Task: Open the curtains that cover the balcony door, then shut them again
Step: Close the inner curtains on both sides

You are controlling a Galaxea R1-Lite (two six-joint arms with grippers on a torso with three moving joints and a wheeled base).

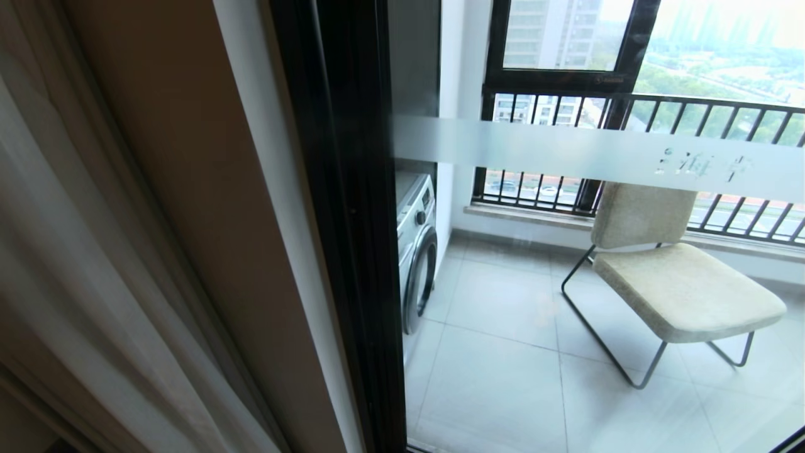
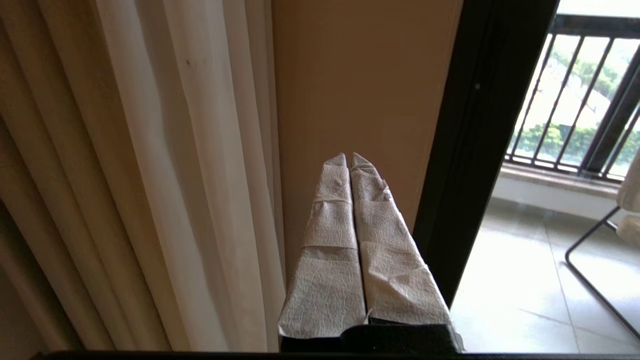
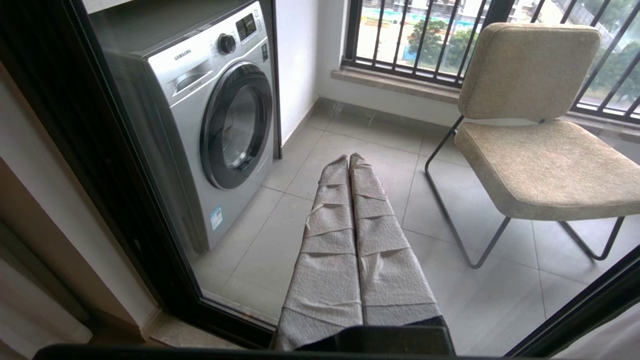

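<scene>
Two grippers, both with their paper-wrapped fingers pressed together and holding nothing, sit in front of the balcony door (image 1: 566,283). The curtains (image 1: 94,283) are gathered in folds at about nine o'clock in the head view, left of a strip of tan wall (image 1: 207,220) and the door's black frame (image 1: 339,220), so the glass stands uncovered.

The fabric looks light and soft, hanging in loose pleats; it should bunch and slide rather than resist, and a thin sheer layer could slip out of a shallow pinch. My judgement is that the best hold is on the leading edge nearest the wall, gathering several folds at once at mid-height, then pulling sideways along the rail rather than downward.

The left wrist view alone shows the left gripper (image 2: 349,157), pointing at the wall just beside the curtain edge, not touching it, and it separates the pale folds clearly. The right wrist view alone shows the right gripper (image 3: 349,159), aimed through the glass at the tiled balcony floor between the washing machine (image 3: 210,115) and the chair (image 3: 540,150). The head view shows neither arm, but does show the frosted stripe (image 1: 566,151) across the glass.
</scene>
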